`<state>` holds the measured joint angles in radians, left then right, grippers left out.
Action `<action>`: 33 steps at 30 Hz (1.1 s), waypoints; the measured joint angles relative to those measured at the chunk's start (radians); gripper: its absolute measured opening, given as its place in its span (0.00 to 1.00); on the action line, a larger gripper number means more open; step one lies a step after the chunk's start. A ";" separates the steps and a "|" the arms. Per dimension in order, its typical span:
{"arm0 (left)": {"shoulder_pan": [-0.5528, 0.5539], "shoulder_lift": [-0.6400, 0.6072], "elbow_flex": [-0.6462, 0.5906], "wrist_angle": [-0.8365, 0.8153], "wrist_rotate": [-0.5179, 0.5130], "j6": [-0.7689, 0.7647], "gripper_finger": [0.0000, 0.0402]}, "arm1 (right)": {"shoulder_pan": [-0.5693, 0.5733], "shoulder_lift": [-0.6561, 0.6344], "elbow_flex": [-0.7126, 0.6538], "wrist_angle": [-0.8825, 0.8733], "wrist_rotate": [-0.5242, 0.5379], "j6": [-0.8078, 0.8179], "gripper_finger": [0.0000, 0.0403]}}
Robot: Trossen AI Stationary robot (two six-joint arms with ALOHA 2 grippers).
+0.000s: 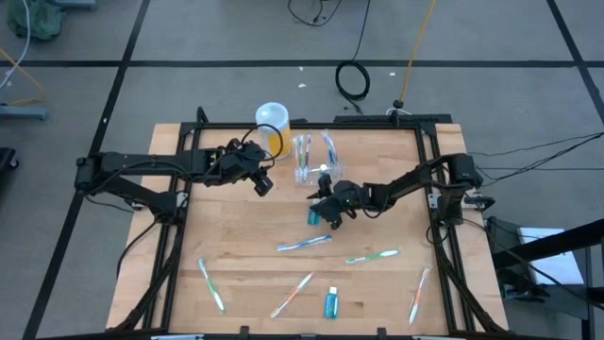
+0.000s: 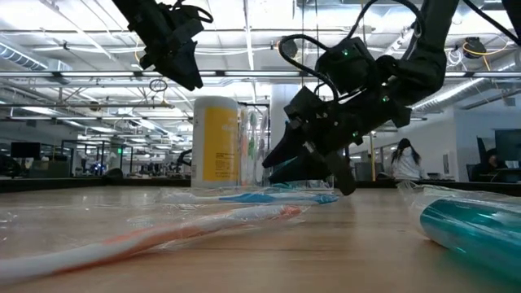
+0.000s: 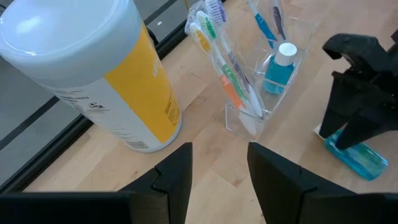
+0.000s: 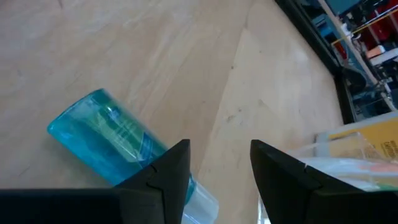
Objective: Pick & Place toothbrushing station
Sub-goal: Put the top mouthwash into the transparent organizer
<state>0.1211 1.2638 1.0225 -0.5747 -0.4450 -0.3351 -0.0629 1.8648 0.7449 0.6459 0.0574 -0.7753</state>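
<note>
The toothbrushing station [image 3: 261,81], a low see-through holder, stands at the table's far middle [image 1: 316,159]. Several toothbrushes and a small blue bottle [image 3: 278,67] stand upright in it. My left gripper [image 3: 219,168] hovers open above the table [image 1: 263,184], on the near side of the yellow cup [image 1: 272,127]. My right gripper [image 4: 219,165] is open and low over the table [image 1: 319,203], just near of the station. It slants down at a blue bottle [image 4: 102,146] that lies on its side on the wood [image 1: 312,218]. My right gripper stands with one fingertip [image 3: 339,138] right over the lying blue bottle's body [image 3: 364,160] and the other finger beside the bottle. The bottle lies flat on the table, not between the fingers. Whether a finger touches it, I cannot tell.
The yellow cup with a white top [image 3: 93,68] stands left of the station. Several loose toothbrushes [image 1: 304,244] [image 1: 372,255] [image 1: 211,283] lie across the table's near half, with another blue bottle [image 1: 331,302] near the front edge. A black frame [image 1: 434,179] borders the table.
</note>
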 joint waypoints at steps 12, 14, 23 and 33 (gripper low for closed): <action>0.000 0.000 0.000 -0.001 0.001 0.018 0.40 | 0.114 -0.147 -0.004 -0.295 0.208 0.078 0.41; 0.000 0.000 0.000 -0.002 0.001 0.018 0.40 | 0.135 -0.187 -0.008 -0.358 0.225 0.116 0.41; 0.000 0.000 0.000 -0.003 0.004 0.013 0.40 | 0.217 -0.323 -0.008 -0.573 0.278 0.393 0.41; 0.000 0.000 0.000 -0.006 0.009 0.014 0.40 | 0.255 -0.463 -0.004 -0.607 0.339 0.518 0.41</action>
<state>0.1207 1.2640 1.0225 -0.5804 -0.4358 -0.3210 0.1918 1.4015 0.7405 0.0386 0.3963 -0.2574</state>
